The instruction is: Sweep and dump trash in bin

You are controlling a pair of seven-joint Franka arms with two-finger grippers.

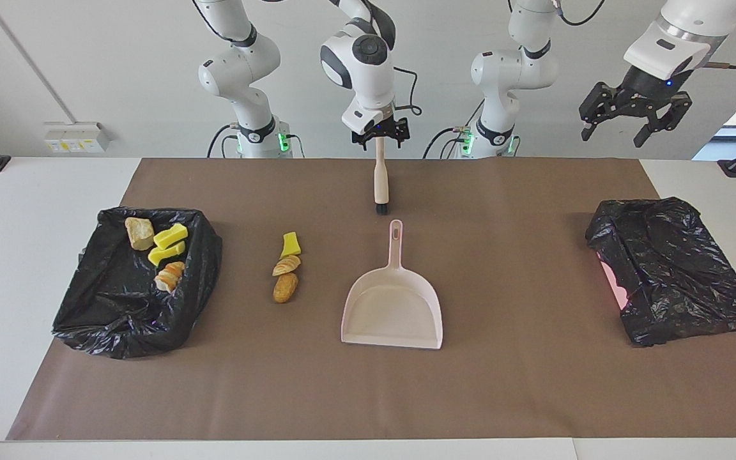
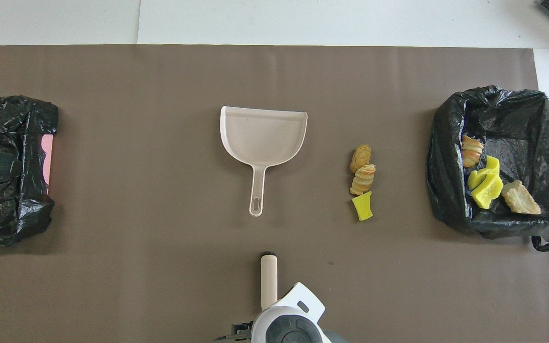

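Observation:
My right gripper (image 1: 379, 135) is open at the end of the beige brush handle (image 1: 380, 182). The black bristle tip (image 1: 381, 208) is down at the mat, nearer to the robots than the pale pink dustpan (image 1: 393, 306). Three trash pieces lie in a row on the mat between the dustpan and the bin: a yellow sponge scrap (image 1: 290, 245), a pastry (image 1: 286, 264) and a golden lump (image 1: 285, 287). The black-bagged bin (image 1: 112, 300) at the right arm's end holds several pieces (image 1: 167, 246). My left gripper (image 1: 635, 118) is open, raised at the left arm's end.
A second bin wrapped in a black bag (image 1: 671, 268), with pink showing at one side, sits at the left arm's end. The brown mat (image 1: 521, 383) covers most of the table. From overhead the dustpan (image 2: 262, 133), brush (image 2: 269, 278) and loose trash (image 2: 362, 178) also show.

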